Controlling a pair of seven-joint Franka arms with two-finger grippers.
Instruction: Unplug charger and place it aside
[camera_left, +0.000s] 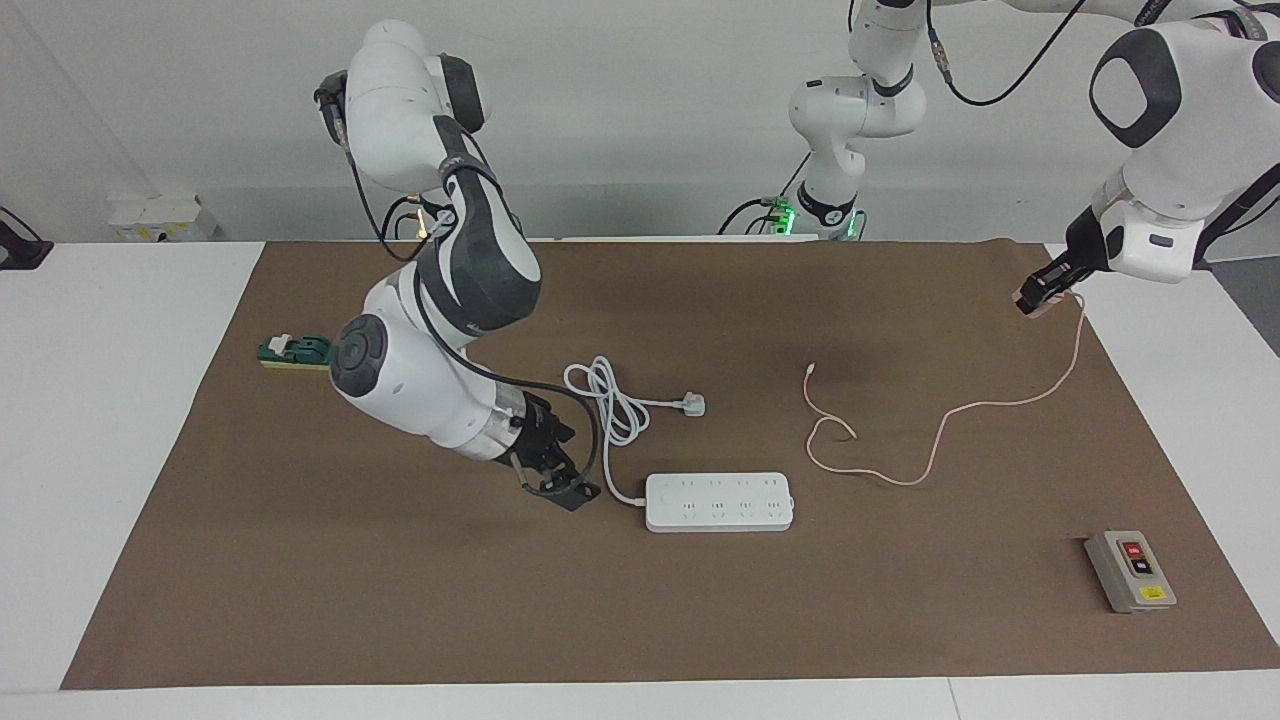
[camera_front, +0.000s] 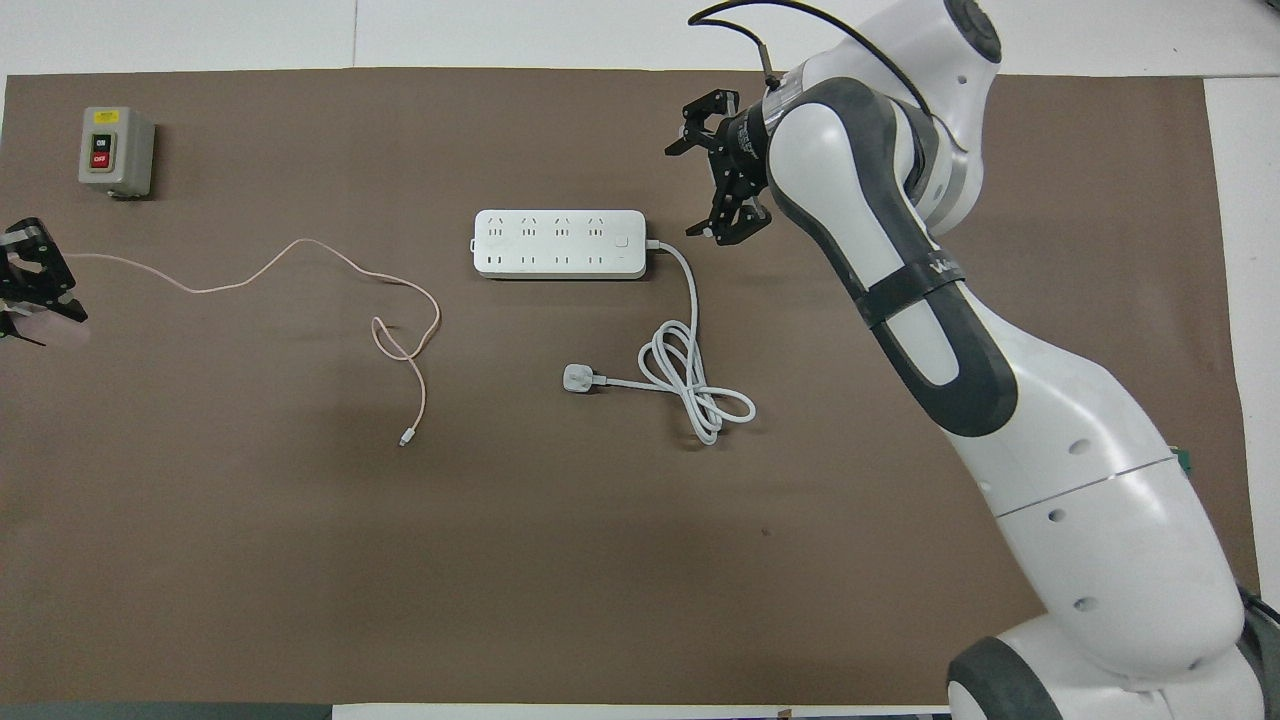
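Observation:
The pale pink charger (camera_left: 1040, 303) is held in my left gripper (camera_left: 1038, 292), which is shut on it in the air over the mat's edge at the left arm's end; it also shows in the overhead view (camera_front: 55, 328). Its thin pink cable (camera_left: 960, 408) hangs from it and trails in loops across the mat (camera_front: 250, 275). The white power strip (camera_left: 720, 502) lies mid-table with no charger in its sockets (camera_front: 560, 243). My right gripper (camera_left: 568, 488) is open and empty, in the air beside the strip's corded end (camera_front: 703, 180).
The strip's thick white cord and three-pin plug (camera_left: 692, 404) lie coiled nearer to the robots than the strip. A grey switch box (camera_left: 1130, 570) sits at the left arm's end, far from the robots. A green-and-yellow object (camera_left: 295, 352) lies at the right arm's end.

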